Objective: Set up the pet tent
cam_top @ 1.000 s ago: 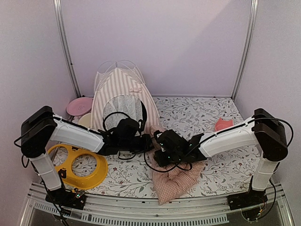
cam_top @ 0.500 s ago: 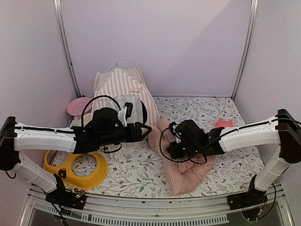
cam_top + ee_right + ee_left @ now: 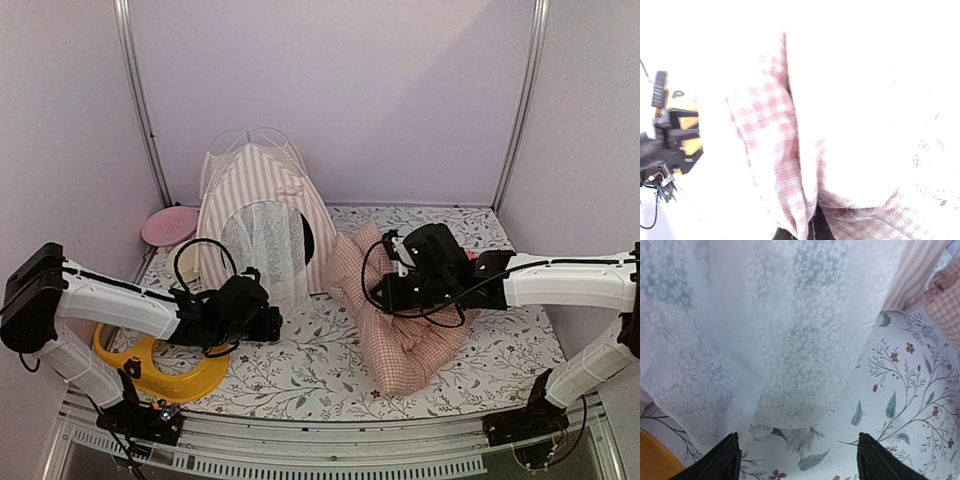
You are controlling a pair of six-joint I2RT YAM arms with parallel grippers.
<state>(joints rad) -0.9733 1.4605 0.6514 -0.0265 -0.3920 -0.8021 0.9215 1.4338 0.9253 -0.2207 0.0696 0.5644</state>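
Pet tent (image 3: pixel 255 190): we find it rear left on the table (image 3: pixel 500 350).
Cushion (image 3: pixel 400 340): just right of it.
Double bowl (image 3: pixel 205 374): front left.
Plate (image 3: pixel 165 225): left of tent.

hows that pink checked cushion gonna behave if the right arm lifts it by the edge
Probably floppy: the pink checked cushion lies bunched and folded where the right gripper pinches it. Likely light for its size, since it looks like soft fabric. It would likely sag and drag, not roll.

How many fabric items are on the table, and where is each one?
2. The pink-and-white striped fabric tent stands at the back left; the pink checked quilted cushion lies to its right, near the centre. Others may be hidden from view.
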